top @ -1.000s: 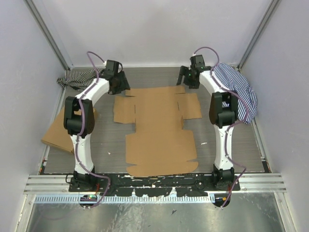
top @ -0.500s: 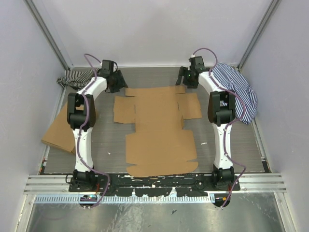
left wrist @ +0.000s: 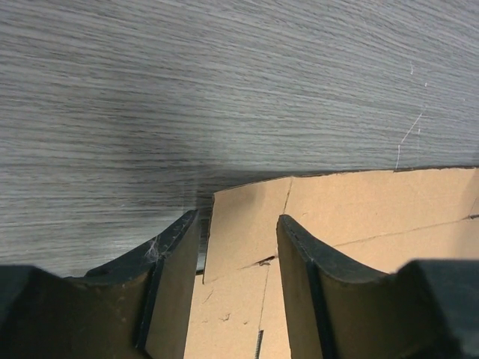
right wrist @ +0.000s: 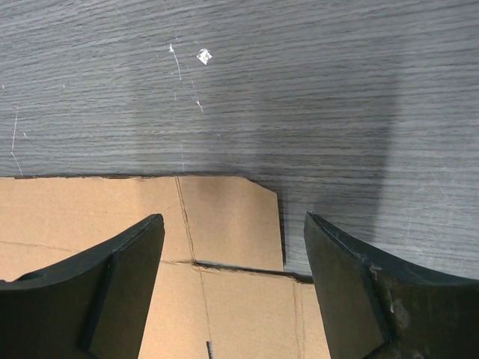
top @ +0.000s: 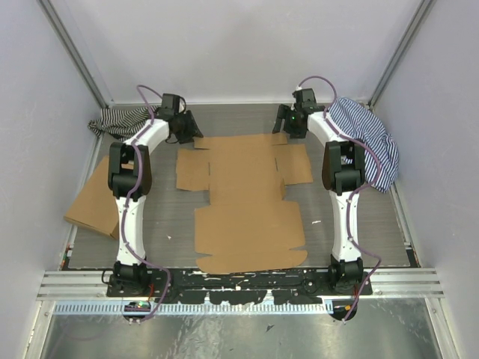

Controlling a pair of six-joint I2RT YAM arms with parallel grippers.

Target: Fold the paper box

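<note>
The grey wood-grain table (top: 172,217) carries the paper box (top: 247,202), spread flat as an unfolded sheet. Left of the sheet lies a flat cardboard box (top: 93,202); a striped cloth (top: 120,121) sits beyond its far-left corner, another striped cloth (top: 370,142) to its right.

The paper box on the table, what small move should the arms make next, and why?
The paper box lies fully flat, and the left gripper and right gripper each hang open over a far corner of it, holding nothing. So probably lower both and pinch those corner tabs to start lifting the far edge.
</note>
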